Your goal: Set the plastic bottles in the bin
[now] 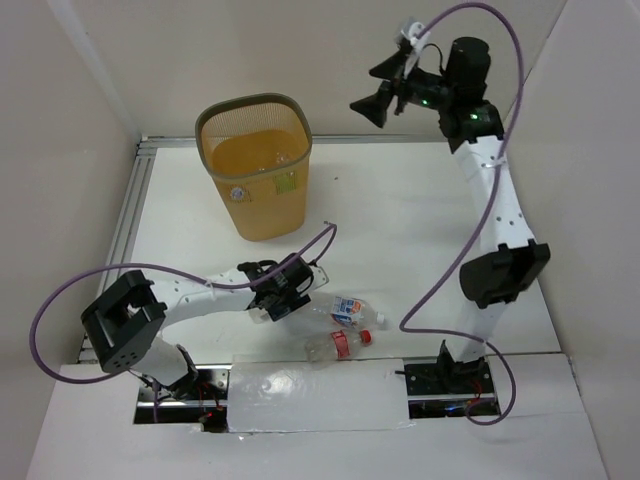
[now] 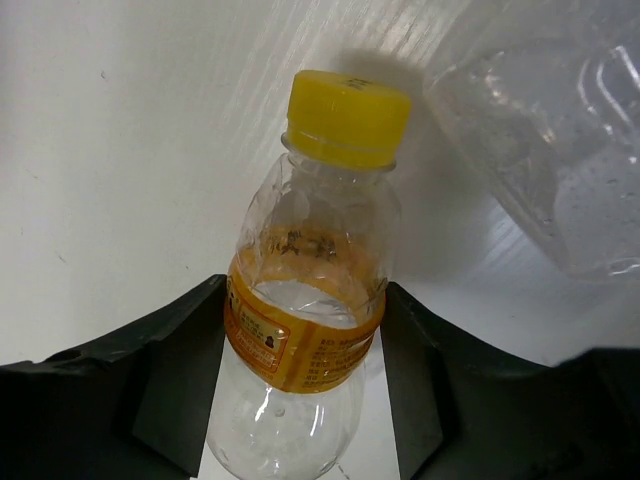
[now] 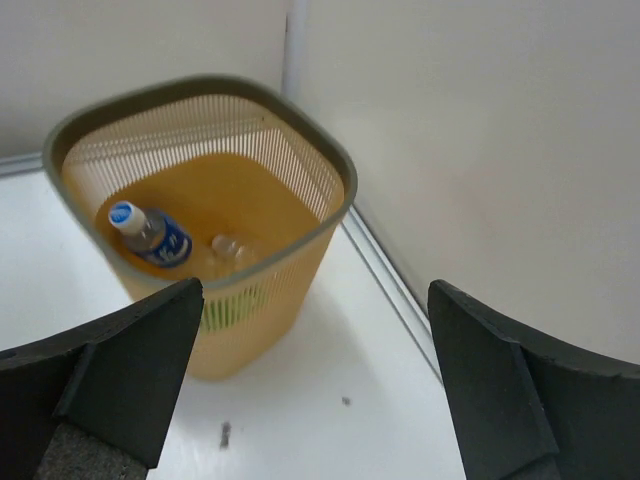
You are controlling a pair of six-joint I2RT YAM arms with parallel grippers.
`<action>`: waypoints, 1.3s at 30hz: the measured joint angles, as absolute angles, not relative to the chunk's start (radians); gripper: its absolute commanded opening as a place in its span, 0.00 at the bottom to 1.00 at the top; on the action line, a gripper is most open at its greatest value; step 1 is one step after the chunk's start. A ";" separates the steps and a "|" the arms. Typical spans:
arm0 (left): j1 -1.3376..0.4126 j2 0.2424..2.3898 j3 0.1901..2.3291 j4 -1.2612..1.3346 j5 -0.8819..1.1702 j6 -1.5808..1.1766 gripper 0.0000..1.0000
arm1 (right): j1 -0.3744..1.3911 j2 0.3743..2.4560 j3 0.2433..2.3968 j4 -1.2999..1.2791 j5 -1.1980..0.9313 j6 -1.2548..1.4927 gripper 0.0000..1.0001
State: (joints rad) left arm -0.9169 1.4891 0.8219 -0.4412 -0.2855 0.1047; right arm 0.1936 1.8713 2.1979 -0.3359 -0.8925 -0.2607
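- bin (image 1: 252, 170): orange mesh, toward the far left corner of the counter (image 1: 400, 230). Inside are a blue-labelled bottle (image 3: 152, 236) and a clear bottle (image 3: 228, 246).
- left pincer (image 2: 305, 395): near edge, left of centre, drawn partway in, fingers (image 2: 180, 390) touching the label of the yellow-capped bottle (image 2: 325, 230), which lies on the counter. The orange label's print is unreadable.
- Hazards: the thin wall may buckle and slip on lifting, and the neighbouring bottle (image 2: 560, 150) just beside it may be knocked rolling.
- blue-and-red-labelled bottle (image 1: 348, 311) and red-labelled bottle (image 1: 340, 345): near edge, centre; writing illegible.
- right pincer (image 1: 383, 88): raised high over the far side, just right of centre, wide open, empty.
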 measured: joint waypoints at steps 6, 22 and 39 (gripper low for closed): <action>-0.916 1.474 0.857 -0.511 -0.281 0.072 0.32 | 0.054 1.646 1.910 -0.522 -0.992 -0.422 0.52; -0.836 1.102 1.282 -0.429 -0.163 0.011 0.31 | 0.301 1.402 1.206 -0.879 -0.753 -0.872 0.77; -0.414 1.359 1.464 0.056 -0.219 -0.218 0.67 | 0.402 1.358 1.184 -0.912 -0.725 -0.846 0.99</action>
